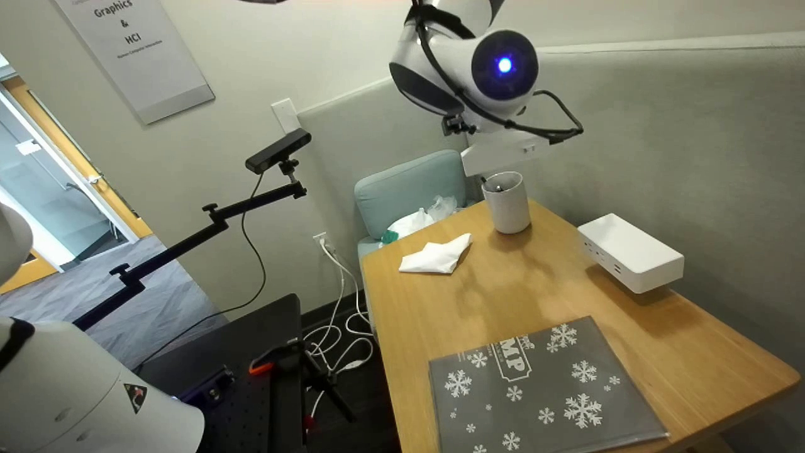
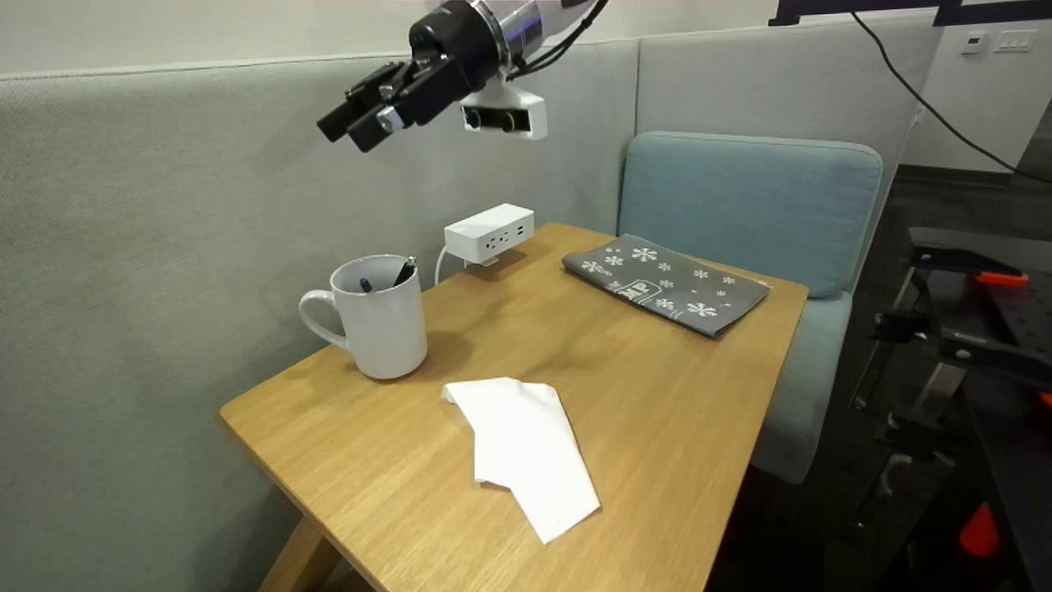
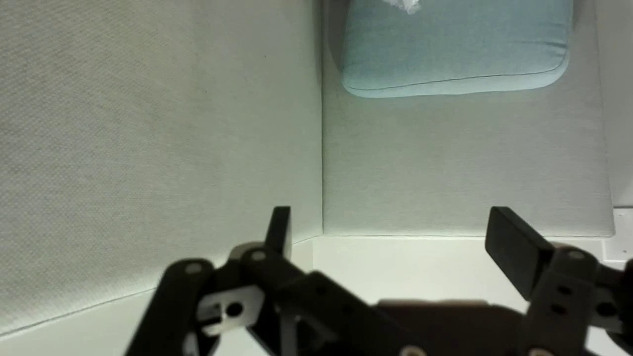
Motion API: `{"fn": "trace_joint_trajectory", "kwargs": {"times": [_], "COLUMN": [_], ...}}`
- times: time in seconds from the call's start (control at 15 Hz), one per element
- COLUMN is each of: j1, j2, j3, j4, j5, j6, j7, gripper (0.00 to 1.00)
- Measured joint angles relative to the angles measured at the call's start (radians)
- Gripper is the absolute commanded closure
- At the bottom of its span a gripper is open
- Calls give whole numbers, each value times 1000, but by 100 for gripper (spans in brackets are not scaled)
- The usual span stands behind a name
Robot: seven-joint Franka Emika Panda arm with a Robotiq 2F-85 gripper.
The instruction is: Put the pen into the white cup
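The white cup (image 1: 509, 211) is a mug with a handle, upright at the wall-side corner of the table; it shows in both exterior views (image 2: 382, 329). Two dark pen ends stick up inside it: a black one with a clip (image 2: 405, 271) and a dark blue one (image 2: 366, 285). No reddish-purple pen shows apart from these, and I cannot tell if either is it. My gripper (image 2: 348, 131) is in the air, well above the cup. In the wrist view the gripper (image 3: 388, 227) is open, fingers wide apart with nothing between them. In an exterior view the arm hides it.
A crumpled white napkin (image 2: 526, 448) lies near the cup. A flat white power box (image 1: 631, 251) sits at the table's wall-side edge. A grey snowflake bag (image 1: 534, 390) lies on the wooden table (image 1: 409, 327). A padded wall (image 2: 205, 205) runs behind the table.
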Motion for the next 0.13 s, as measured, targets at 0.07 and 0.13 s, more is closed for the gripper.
{"fn": "trace_joint_trajectory", "kwargs": {"times": [0.07, 0.13], "j1": [5, 8], "j2": [-24, -44], "j3": [-1, -1], "j4": [-6, -11], "j5": [-35, -68], "j6": [18, 33], "j7": [49, 94], "gripper": [0, 0]}}
